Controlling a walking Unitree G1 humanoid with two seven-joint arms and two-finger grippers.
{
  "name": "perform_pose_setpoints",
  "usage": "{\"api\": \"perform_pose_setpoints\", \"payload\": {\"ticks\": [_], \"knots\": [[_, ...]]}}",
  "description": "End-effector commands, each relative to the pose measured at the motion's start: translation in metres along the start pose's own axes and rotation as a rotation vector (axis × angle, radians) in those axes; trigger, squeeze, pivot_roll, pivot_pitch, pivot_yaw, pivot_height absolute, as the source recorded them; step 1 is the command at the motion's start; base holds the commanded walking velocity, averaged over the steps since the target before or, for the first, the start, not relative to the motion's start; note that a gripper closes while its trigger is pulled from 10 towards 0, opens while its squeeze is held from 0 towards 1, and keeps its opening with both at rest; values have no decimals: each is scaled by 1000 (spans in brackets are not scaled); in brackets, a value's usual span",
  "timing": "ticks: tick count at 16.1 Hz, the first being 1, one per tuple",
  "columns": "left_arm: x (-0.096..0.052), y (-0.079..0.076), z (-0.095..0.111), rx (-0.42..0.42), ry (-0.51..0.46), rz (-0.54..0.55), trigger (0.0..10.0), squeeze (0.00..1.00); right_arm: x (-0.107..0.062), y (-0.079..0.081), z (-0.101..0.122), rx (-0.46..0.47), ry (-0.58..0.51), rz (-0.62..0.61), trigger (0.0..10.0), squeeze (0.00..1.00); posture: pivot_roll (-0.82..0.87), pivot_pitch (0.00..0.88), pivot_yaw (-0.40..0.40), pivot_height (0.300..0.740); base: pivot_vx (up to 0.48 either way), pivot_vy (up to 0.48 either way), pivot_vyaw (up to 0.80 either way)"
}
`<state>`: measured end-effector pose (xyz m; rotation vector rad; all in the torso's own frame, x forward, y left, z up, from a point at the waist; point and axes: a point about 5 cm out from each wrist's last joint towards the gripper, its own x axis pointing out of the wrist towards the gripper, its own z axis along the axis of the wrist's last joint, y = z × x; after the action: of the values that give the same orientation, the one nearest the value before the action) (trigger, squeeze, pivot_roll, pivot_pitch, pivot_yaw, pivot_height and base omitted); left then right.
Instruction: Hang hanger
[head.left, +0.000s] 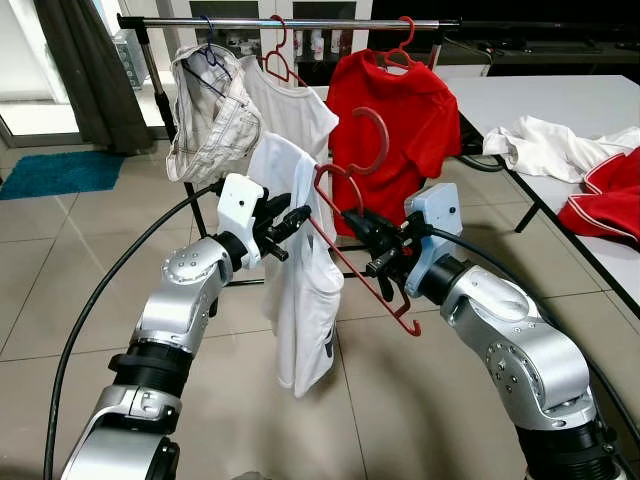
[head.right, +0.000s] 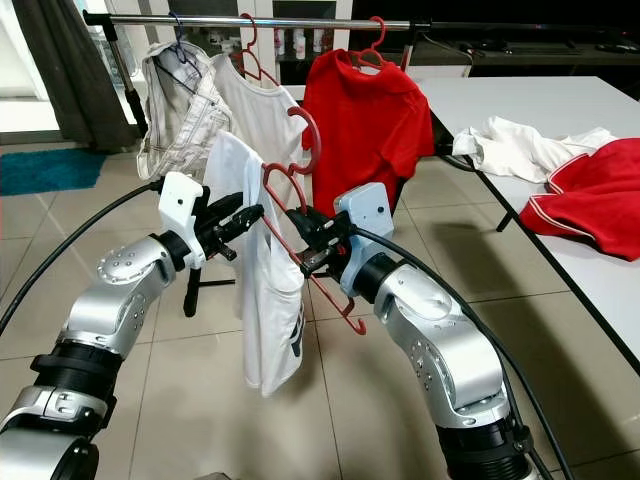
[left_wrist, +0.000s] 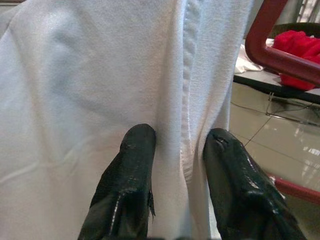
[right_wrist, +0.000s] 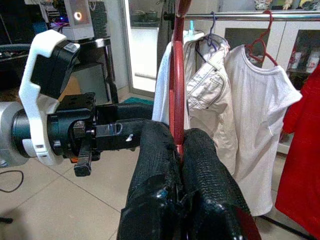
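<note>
Between both arms, red hanger (head.left: 345, 235) tilted; white shirt (head.left: 300, 290) seemingly half-draped.

A red hanger (head.left: 352, 255) carries a white shirt (head.left: 298, 290); nearby hang a red shirt (head.left: 395, 120) and beige checked garment (head.left: 210, 115).

Head eyes look down over both arms at the rack (head.left: 300, 21); wrist cameras sit close along their fingers (left_wrist: 131, 185).

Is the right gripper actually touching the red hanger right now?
Touching. In the right wrist view the right gripper has its two black fingers closed on the red hanger, whose bar runs up from between them with no gap.
</note>
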<state>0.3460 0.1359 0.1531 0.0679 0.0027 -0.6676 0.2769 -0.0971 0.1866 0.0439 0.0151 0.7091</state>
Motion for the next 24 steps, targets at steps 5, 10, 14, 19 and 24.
{"api": "perform_pose_setpoints", "payload": {"ticks": [5, 10, 14, 19, 24], "knots": [[3, 2, 5, 14, -26, -17, 0, 0, 0, 2, 18, -16, -69, 19, 10000, 0, -129, 0, 40, 740, 0, 0, 0], [0, 7, 11, -3, -79, -14, 0, 0, -1, 1, 18, -8, -68, 16, 10000, 0, -130, 0, 43, 740, 0, 0, 0], [-10, 17, 21, -11, -132, 17, 0, 0, -2, -1, 14, -9, -41, -10, 10000, 0, -133, 0, 43, 740, 0, 0, 0], [-21, 25, 35, 10, -175, 36, 0, 0, -3, -4, 10, -18, -8, -34, 10000, 0, -131, 0, 36, 740, 0, 0, 0], [-28, 40, 53, 166, -91, 23, 0, 0, -9, -12, -13, -133, 188, -104, 10000, 0, -131, 0, 31, 740, 0, 0, 0]]}}
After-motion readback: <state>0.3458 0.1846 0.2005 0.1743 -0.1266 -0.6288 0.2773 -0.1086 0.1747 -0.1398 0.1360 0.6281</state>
